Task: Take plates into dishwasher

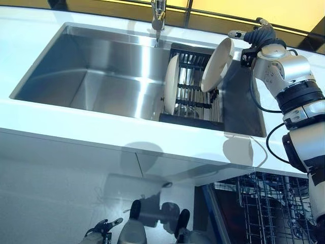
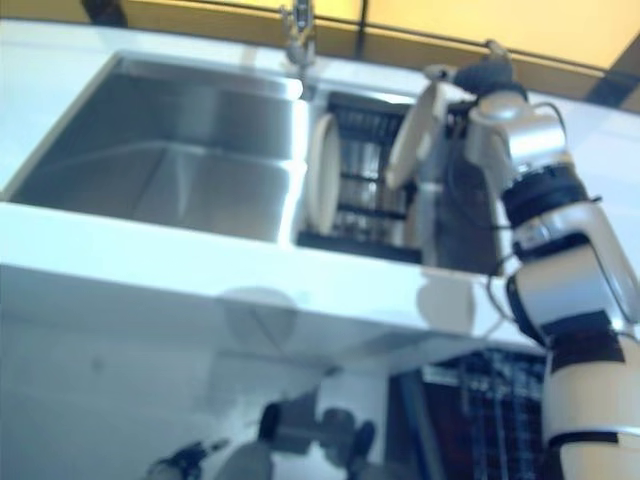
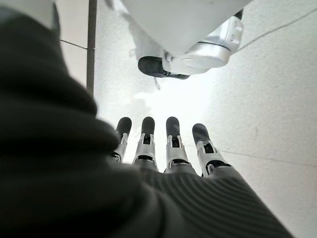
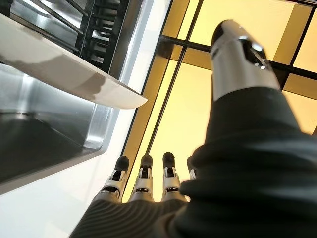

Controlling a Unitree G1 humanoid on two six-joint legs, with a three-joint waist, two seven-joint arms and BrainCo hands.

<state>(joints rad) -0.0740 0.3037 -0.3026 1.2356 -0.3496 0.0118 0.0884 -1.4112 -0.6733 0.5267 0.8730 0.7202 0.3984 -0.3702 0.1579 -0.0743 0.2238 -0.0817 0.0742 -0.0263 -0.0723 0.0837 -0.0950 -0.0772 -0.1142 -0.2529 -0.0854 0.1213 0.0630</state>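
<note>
Though a plate (image 1: 171, 84) stands racked, tilted plate (image 1: 217, 64) leans by right hand (image 1: 256, 35).

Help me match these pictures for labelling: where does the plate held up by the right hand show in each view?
Left eye view: plate upper right, above the black rack, by the right hand.
Right eye view: upper centre-right, same spot.
Left wrist view: not in it.
Right wrist view: pale rim across the upper left.
Shared landmark: the sink.

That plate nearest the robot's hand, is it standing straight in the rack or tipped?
Tipped. The plate leans with its top toward the right hand, while the other plate stands nearly upright in the rack.
</note>
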